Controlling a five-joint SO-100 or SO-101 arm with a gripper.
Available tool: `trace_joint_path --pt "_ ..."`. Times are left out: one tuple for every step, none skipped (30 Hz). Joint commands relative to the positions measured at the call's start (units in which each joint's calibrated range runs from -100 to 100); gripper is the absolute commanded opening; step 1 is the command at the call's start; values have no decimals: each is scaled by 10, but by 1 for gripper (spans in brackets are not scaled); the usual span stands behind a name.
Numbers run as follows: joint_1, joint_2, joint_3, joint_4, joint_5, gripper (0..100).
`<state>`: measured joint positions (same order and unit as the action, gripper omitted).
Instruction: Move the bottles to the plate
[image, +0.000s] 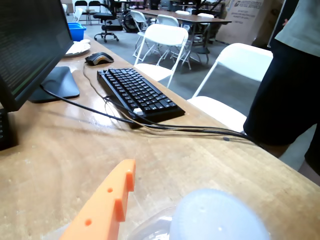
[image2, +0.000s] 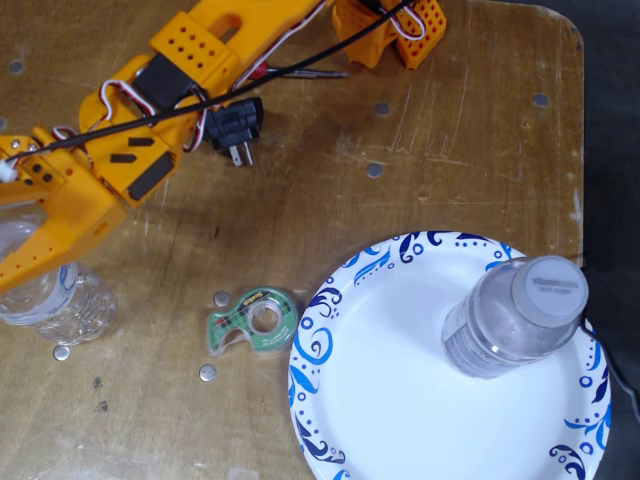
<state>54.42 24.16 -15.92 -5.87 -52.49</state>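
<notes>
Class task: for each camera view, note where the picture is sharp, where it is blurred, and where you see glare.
Wrist view: the keyboard is sharp, while the white bottle cap and orange gripper finger are blurred from closeness; the tabletop shows soft sheen. Fixed view: evenly lit and sharp; the plate is bright white, the upright bottle glints.

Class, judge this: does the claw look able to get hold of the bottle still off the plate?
Probably yes. In the fixed view the claw is already at that bottle near the table's left edge, with nothing between them; the tape dispenser lies clear.
</notes>
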Motion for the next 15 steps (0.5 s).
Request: trace_joint_path --pt "-1 -1 -36 -8 -1 53" --pt "-4 -1 -36 -8 -1 53" --pt "-6 -1 -36 -8 -2 53" --pt "-7 -1 -36 -7 -3 53" --pt "-8 -1 -36 -5 -3 53" --pt "-9 0 -36 -4 -3 53" --pt "-9 1 -36 -4 -3 53" --pt "-9 3 -36 -6 -3 53" --pt "-9 4 -36 -7 -4 53" --pt "-9 4 -35 -8 -4 52" --pt "-9 4 -32 -8 -4 51" --pt "-9 1 -29 -8 -5 48" --pt "-9 0 -27 -7 -11 45" --pt "-7 0 -27 -6 -19 43" --pt "-5 0 -27 -7 -24 40"
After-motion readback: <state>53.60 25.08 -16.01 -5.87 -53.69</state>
